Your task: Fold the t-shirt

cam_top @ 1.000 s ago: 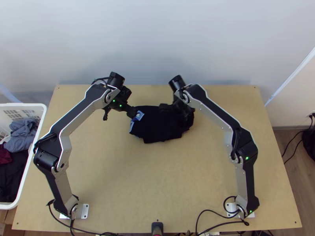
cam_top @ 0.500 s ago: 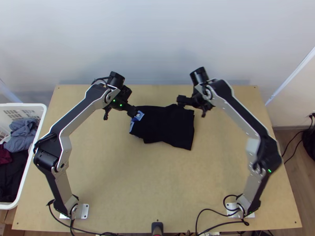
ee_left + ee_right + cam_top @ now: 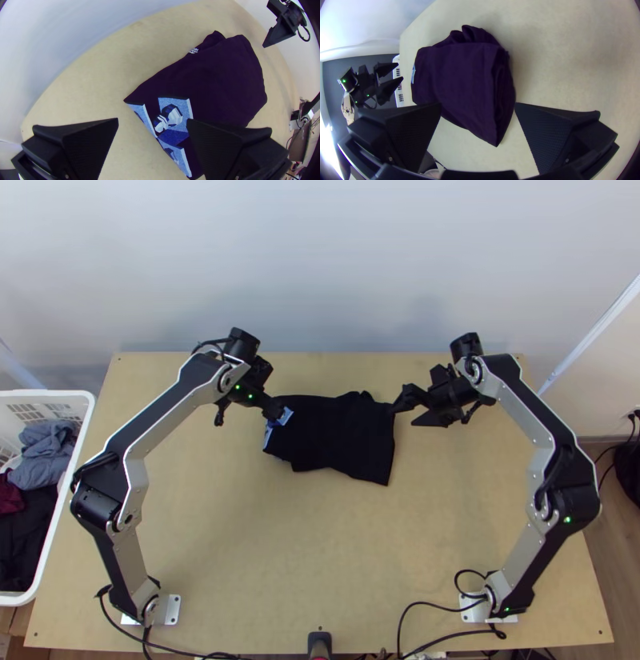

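Left hand (image 3: 277,410) and right hand (image 3: 405,417), both spread wide and gripping nothing, have the dark, folded t-shirt (image 3: 336,440) between them on the bench (image 3: 320,540), its blue print (image 3: 184,111) nearer the left.

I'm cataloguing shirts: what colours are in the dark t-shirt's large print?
Mostly light blue, darker blue and white; the print shows best in the left wrist view.
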Available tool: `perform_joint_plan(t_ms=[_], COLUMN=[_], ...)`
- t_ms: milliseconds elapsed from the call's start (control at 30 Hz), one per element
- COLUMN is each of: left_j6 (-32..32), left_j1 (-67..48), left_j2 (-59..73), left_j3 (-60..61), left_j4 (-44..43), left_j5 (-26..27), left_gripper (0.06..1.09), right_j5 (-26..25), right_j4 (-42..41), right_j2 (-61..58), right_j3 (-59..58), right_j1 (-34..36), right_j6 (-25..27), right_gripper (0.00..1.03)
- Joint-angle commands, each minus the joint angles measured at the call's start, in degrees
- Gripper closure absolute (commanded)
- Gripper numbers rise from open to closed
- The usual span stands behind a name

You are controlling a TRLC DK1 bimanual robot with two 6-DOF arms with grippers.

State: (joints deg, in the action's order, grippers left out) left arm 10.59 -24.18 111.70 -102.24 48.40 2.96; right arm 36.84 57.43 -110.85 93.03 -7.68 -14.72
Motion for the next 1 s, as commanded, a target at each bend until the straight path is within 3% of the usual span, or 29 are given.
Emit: perform_joint_plan(t_ms=[0,167,333,600,967], left_j6=[0.84,1.72,2.07,6.55,8.48], left_j1=[-0.86,-1.92,-2.36,-1.57,0.19], left_j2=[0.45,3.0,4.49,4.32,-2.72], left_j3=[2.74,5.73,9.42,18.12,30.34], left_j4=[-1.12,-6.74,-12.45,-20.54,-25.37], left_j5=[-2.61,-11.4,-15.09,-19.57,-19.57], left_gripper=[0.09,0.09,0.09,0.09,0.09], right_j5=[2.1,2.18,2.18,2.18,1.48], right_j4=[-0.39,-1.79,-5.22,-5.57,-10.14], right_j2=[-2.88,-2.53,-2.62,-3.5,-7.37], right_j3=[-0.13,0.13,-0.22,0.04,-2.77], right_j1=[0.83,0.65,0.56,0.04,0.12], right_j6=[2.15,2.15,2.33,1.98,4.44], right_gripper=[0.03,0.03,0.03,0.03,0.03])
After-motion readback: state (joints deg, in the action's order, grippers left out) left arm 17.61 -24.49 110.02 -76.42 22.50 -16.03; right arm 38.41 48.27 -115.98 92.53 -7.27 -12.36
